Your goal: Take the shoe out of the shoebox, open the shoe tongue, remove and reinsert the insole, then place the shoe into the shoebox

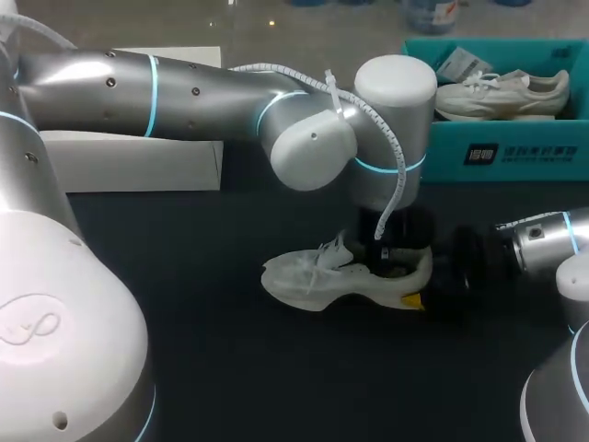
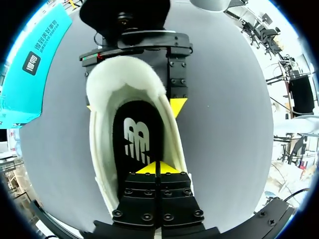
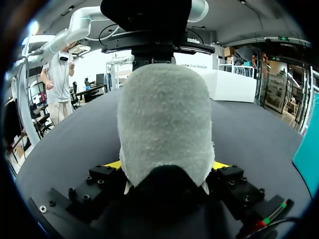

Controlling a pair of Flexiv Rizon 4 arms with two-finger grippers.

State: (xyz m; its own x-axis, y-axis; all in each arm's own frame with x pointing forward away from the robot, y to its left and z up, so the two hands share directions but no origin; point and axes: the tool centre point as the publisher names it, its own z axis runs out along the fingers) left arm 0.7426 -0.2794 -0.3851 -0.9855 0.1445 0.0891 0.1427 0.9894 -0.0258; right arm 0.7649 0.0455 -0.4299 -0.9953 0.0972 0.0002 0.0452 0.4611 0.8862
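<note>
Teal shoebox [image 1: 434, 147] (spare shoe [image 1: 502, 92] inside).

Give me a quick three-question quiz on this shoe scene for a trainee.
1. True or false: the right gripper clamps the shoe at its heel.
2. Where does the left gripper touch? A) the insole inside the shoe B) the laces C) the outer sole
3. Fill in: the second shoe lies in the ____.
Key: 1 true; 2 A; 3 shoebox.
</note>
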